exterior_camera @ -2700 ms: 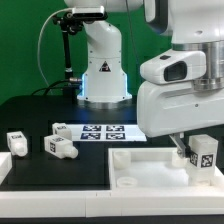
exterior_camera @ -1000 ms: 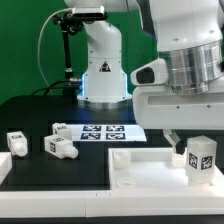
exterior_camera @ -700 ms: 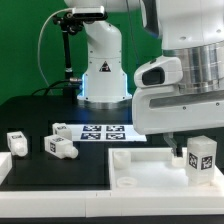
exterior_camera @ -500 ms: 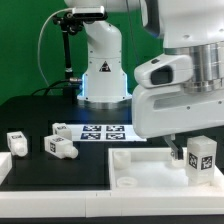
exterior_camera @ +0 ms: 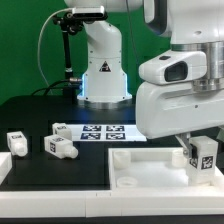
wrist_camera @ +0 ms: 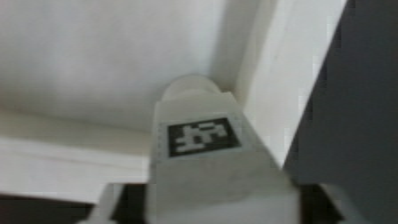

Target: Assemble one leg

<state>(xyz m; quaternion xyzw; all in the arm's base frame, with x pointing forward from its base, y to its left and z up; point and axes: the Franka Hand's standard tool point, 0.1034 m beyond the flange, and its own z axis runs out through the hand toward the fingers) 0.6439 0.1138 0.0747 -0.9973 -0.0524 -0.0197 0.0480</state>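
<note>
Leg (exterior_camera: 204, 157) stands pinched between the jaws over the corner of the white tray (exterior_camera: 140, 165) at the exterior view's right; it looks light, stiff and smooth-faced, best gripped across its flat sides.

Bright, even light; wrist view perhaps blurred

The exterior view faces the robot's base (exterior_camera: 103, 62) across the black table (exterior_camera: 45, 118), low and close. The wrist view looks down very near onto the leg (wrist_camera: 208, 150). Both share the leg (exterior_camera: 204, 158).
</note>
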